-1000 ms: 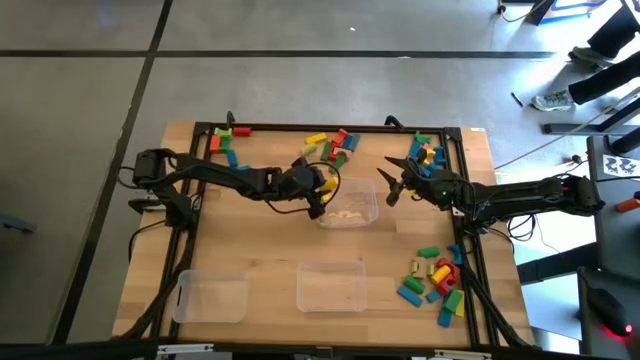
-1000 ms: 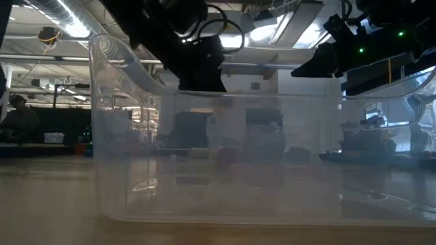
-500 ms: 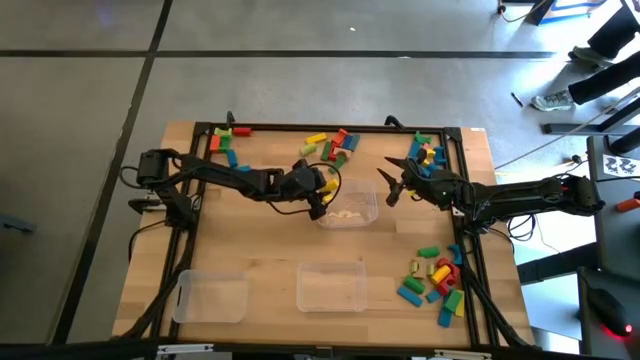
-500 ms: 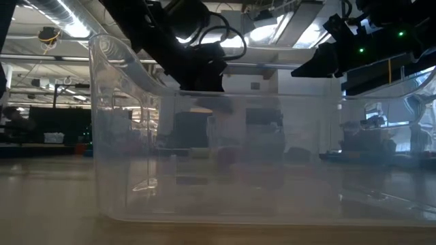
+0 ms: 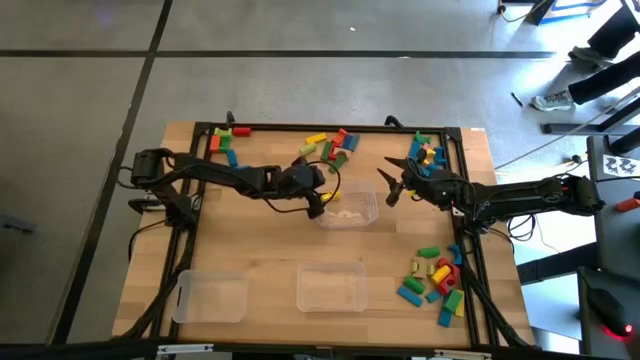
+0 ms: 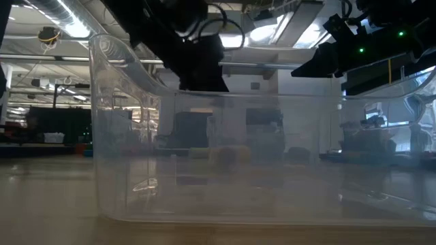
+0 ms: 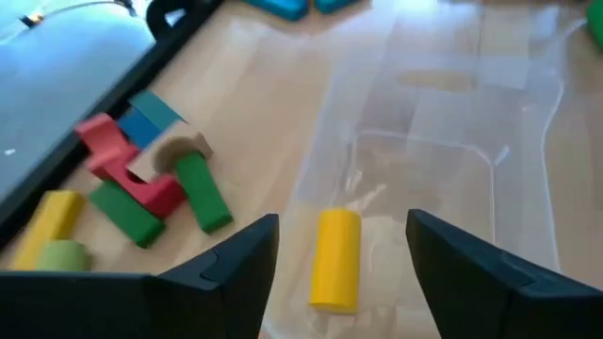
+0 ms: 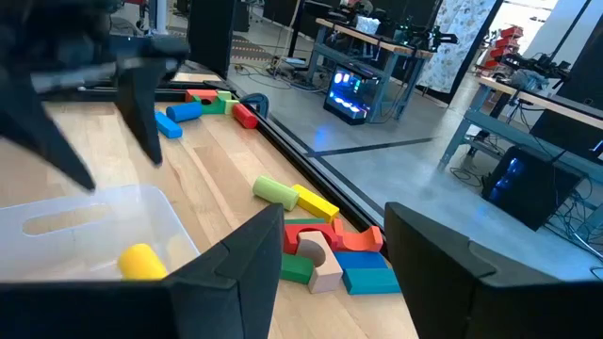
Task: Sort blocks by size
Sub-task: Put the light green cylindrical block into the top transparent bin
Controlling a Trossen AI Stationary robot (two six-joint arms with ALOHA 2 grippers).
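**A:** So where are we on the sorting? Looks to us like a drop-off: the left gripper (image 7: 339,254) hangs at the left edge of the middle tray (image 5: 368,217), fingers spread apart with nothing between them, and a yellow block (image 7: 335,259) lies on the tray floor right under the gap.

**B:** Agreed, we'd call that one delivered. The tray also shows a couple of pale patches, though they're just glare on the plastic. The two near trays (image 5: 211,297) look bare from above.

**A:** Right gripper (image 8: 325,254)?

**B:** Parked to the right of that same tray, fingers apart, holding nothing.

**A:** Next move, then?

**B:** We'd guess the left arm lifts clear of the tray wall and heads for the far pile (image 5: 328,146) just behind it, which is the closest lot. It needs a block that sits free; the red and green ones (image 7: 155,193) there are jammed together. Plenty more wait at the far left corner (image 5: 222,141), by the right arm (image 5: 428,152), and near right (image 5: 436,278).
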